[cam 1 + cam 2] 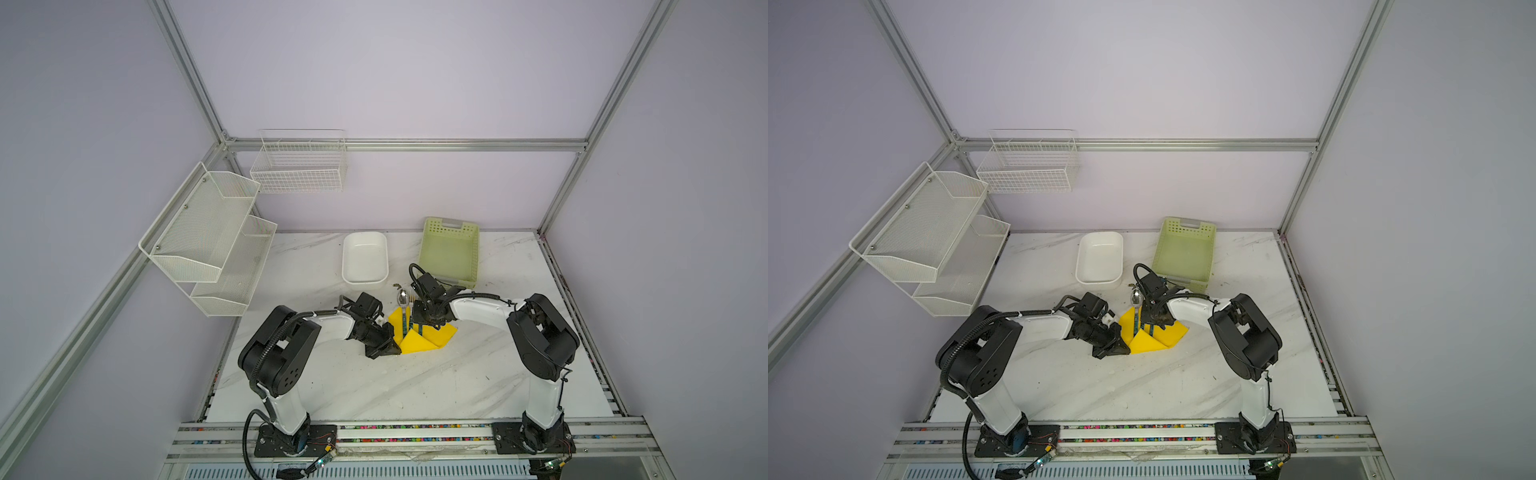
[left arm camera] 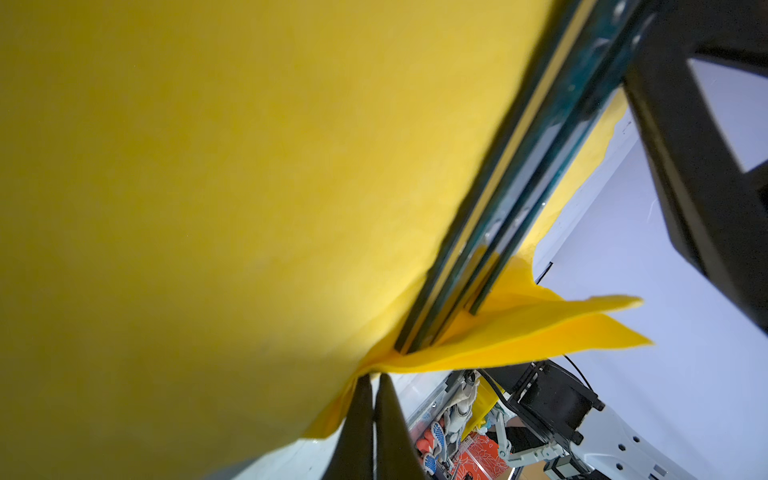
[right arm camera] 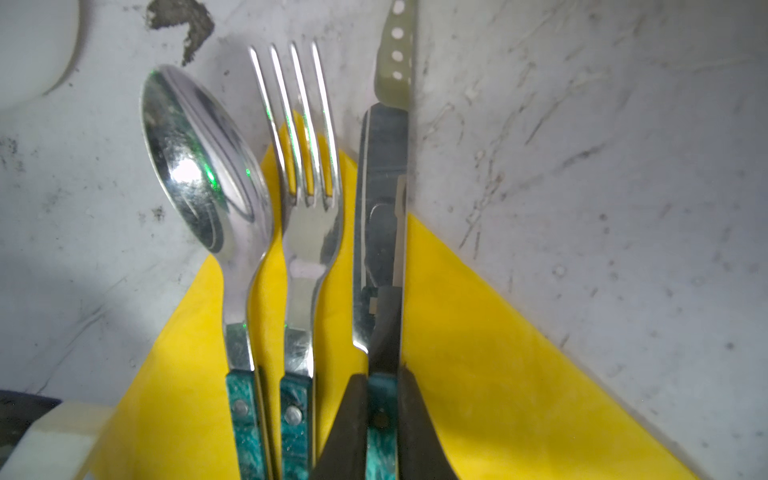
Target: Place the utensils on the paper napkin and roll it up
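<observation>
roll step: l grip (image 2: 374, 377) pinching napkin (image 2: 208, 208) at 8 o'clock, r grip (image 3: 383, 376) clamping knife (image 3: 379, 216) (handle); next roll twd 3 o'clock.

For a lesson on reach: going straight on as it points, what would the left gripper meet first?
The left gripper pinches the paper napkin, so that comes first; just beyond, probably the handle ends of the utensils; depth unclear.

knife (image 3: 380, 208) handle between fingers of right gripper (image 3: 380, 382) | fork (image 3: 309, 232) just beside it toward left gripper (image 2: 372, 380), spoon (image 3: 199, 166) beyond fork | all three on paper napkin (image 3: 478, 353) | napkin edge in left gripper | tub (image 1: 365, 257), basket (image 1: 449, 253) beyond both grippers
</observation>
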`<move>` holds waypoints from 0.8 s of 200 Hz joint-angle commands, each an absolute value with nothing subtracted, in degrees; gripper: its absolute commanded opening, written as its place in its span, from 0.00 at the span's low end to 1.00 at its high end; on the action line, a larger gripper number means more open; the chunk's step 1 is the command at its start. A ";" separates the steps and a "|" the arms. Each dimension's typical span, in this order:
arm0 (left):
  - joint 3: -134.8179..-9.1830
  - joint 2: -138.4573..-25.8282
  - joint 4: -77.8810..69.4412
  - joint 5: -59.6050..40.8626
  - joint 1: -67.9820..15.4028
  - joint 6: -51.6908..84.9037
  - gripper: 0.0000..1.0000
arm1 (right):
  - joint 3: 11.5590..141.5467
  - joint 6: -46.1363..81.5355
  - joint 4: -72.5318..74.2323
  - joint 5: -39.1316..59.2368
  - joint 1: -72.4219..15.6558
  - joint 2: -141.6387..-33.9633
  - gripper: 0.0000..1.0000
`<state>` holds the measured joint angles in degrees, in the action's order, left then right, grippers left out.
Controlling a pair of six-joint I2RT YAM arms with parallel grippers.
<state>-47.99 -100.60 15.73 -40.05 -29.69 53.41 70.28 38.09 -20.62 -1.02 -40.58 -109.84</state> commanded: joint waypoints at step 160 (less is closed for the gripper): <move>-45.80 -101.21 17.28 -38.50 -29.75 53.00 0.07 | 73.15 34.62 -23.47 -0.14 -41.13 -112.24 0.09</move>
